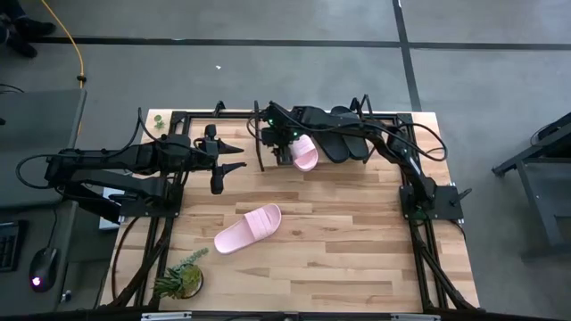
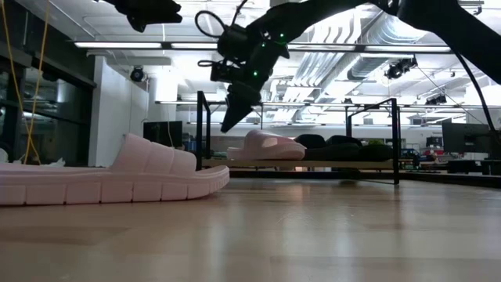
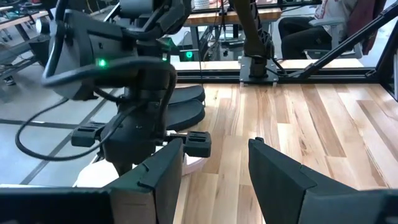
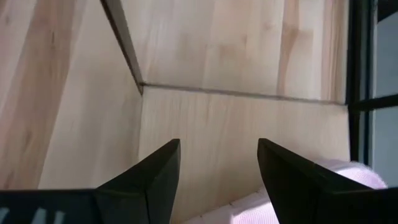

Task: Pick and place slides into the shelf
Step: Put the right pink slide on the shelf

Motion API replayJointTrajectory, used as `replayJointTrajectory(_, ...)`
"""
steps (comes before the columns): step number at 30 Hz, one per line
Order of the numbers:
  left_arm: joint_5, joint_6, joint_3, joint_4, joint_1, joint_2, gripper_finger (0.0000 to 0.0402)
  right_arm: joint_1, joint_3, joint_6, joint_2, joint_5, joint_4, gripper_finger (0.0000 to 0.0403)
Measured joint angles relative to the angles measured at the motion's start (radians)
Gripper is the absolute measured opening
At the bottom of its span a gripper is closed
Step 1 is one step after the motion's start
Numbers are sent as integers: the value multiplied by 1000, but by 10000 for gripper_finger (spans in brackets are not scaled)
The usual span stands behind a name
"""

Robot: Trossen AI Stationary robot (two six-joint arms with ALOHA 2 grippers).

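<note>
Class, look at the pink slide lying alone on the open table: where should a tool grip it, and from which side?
Grip the pink slide across its wide strap, coming down from above. It lies flat, sole down, with the strap arching above the footbed, so fingers could likely close on either edge. The left tool waits nearer, open.

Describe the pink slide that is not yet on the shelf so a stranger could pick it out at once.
Start from the wooden table in the high view. The shelf stands along its far edge, holding two black slides and one pink slide. The one you want is the pink slide lying alone on the bare tabletop, nearer the potted plant, touching nothing.
</note>
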Motion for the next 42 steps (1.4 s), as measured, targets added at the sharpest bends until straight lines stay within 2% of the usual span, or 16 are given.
replayJointTrajectory(6,0,0,0,0,0,0,168,-8,0,23,29,45,-39,204)
replayJointTrajectory(13,0,3,0,0,0,0,168,-5,0,55,29,199,-68,204)
replayJointTrajectory(25,0,3,0,1,0,0,168,-4,0,210,28,410,-192,204)
replayJointTrajectory(31,0,3,0,1,0,0,168,1,0,176,28,384,-167,204)
replayJointTrajectory(38,0,3,0,1,0,0,168,-3,0,73,28,183,-17,204)
replayJointTrajectory(42,0,3,0,1,0,0,168,-16,0,26,28,101,13,204)
